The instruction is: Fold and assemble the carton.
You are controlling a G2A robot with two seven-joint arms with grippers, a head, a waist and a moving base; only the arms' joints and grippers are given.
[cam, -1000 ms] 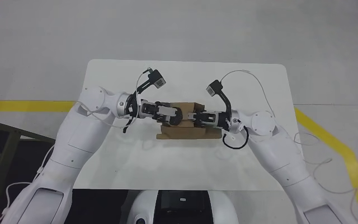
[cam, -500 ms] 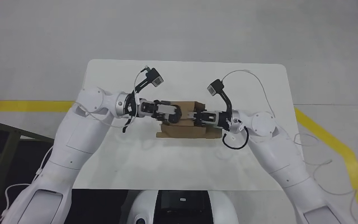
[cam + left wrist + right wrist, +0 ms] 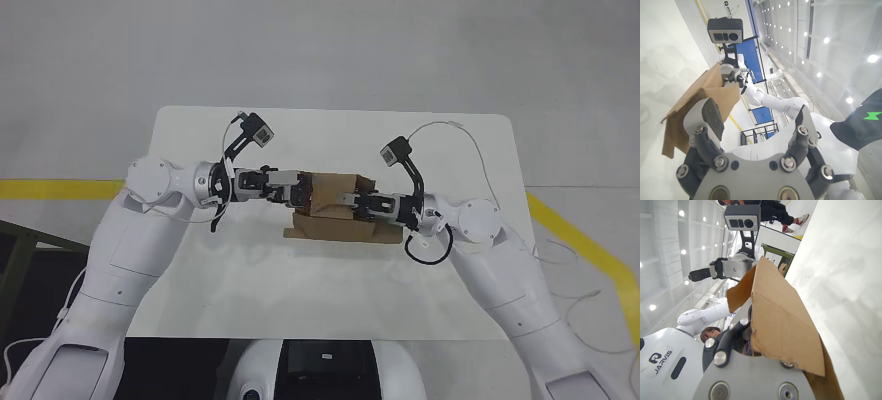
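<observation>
A brown cardboard carton (image 3: pixel 335 207) is held partly opened in the air above the middle of the white table (image 3: pixel 200 280). My left gripper (image 3: pixel 298 192) is at the carton's left end, open. In the left wrist view one finger pad (image 3: pixel 712 117) rests beside a flap of the carton (image 3: pixel 696 98), and nothing sits between the fingers of this gripper (image 3: pixel 755 117). My right gripper (image 3: pixel 352 206) is over the carton's right half, shut on a cardboard wall. In the right wrist view the carton (image 3: pixel 780 321) covers most of its fingers.
Bare white tabletop shows below the carton and on all sides of it. The table's front edge (image 3: pixel 330 336) is close to the robot. A yellow floor line (image 3: pixel 60 188) runs past both sides of the table.
The left gripper has drawn back to the carton's left end. The right arm has shifted slightly right, and the carton has moved right with it and opened up more.
</observation>
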